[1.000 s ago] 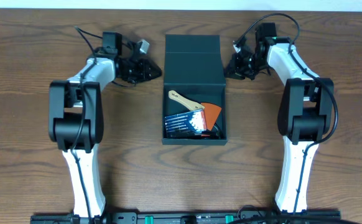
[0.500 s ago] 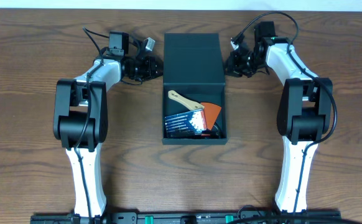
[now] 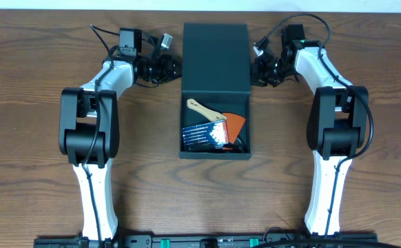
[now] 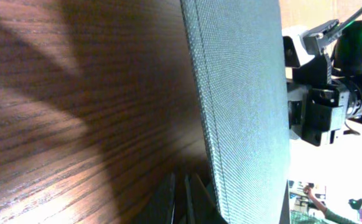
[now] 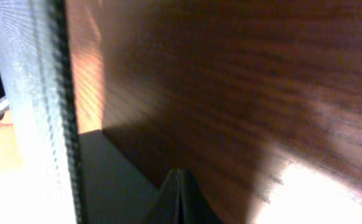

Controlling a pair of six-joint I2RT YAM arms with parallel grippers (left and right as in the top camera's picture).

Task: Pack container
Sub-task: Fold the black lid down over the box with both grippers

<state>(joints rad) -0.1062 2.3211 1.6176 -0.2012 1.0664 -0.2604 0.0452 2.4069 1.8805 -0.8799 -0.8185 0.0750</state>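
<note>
The dark teal-black container [image 3: 214, 153] stands open at the table's middle. Its flap lid [image 3: 214, 62] is tilted up behind the opening. Inside lie a wooden-handled orange scraper [image 3: 235, 124] and a blue-white pack [image 3: 202, 136]. My left gripper [image 3: 176, 69] is shut, its fingertips against the lid's left edge. In the left wrist view the fingers [image 4: 184, 202] sit low beside the lid [image 4: 243, 93]. My right gripper [image 3: 255, 71] is shut at the lid's right edge. In the right wrist view its tips [image 5: 180, 199] point at the lid [image 5: 32, 93].
The brown wooden table [image 3: 42, 138] carries only the container. The right arm's wrist shows beyond the lid in the left wrist view [image 4: 330, 81]. Both arm bases stand at the table's near edge.
My left gripper has moved up and right to the lid's left edge. The lid has swung up from lying folded back. The right gripper has barely moved.
</note>
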